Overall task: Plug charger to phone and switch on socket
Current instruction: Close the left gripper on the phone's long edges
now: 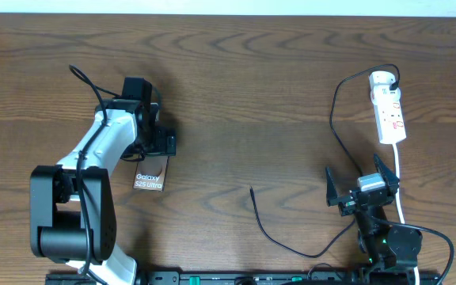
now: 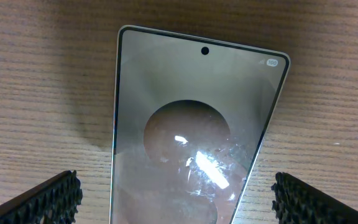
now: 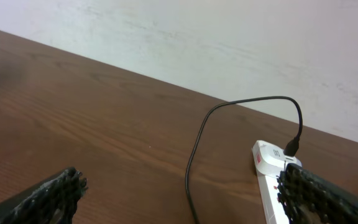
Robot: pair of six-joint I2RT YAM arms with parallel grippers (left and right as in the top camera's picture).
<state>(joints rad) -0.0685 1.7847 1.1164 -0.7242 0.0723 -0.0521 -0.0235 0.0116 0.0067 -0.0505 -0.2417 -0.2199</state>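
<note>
The phone [image 1: 150, 176] lies flat on the wooden table at the left, its "Galaxy" lettering facing up. In the left wrist view the phone [image 2: 191, 124] fills the middle and shows a dark oval. My left gripper [image 1: 159, 149] is open over the phone's far end, and its fingers [image 2: 176, 199] stand on either side of the phone without touching it. The black charger cable [image 1: 332, 119] runs from the socket [image 1: 389, 107] down to its free tip [image 1: 251, 189] at mid-table. My right gripper [image 1: 358, 179] is open and empty, just in front of the socket. In the right wrist view, its fingers [image 3: 179, 190] frame the cable [image 3: 192, 168] and the socket [image 3: 271, 177].
A white cord [image 1: 399, 186] runs from the socket's near end toward the right arm's base. The cable loops along the front edge [image 1: 307, 255] beside that base. A pale wall [image 3: 229, 37] stands behind the table.
</note>
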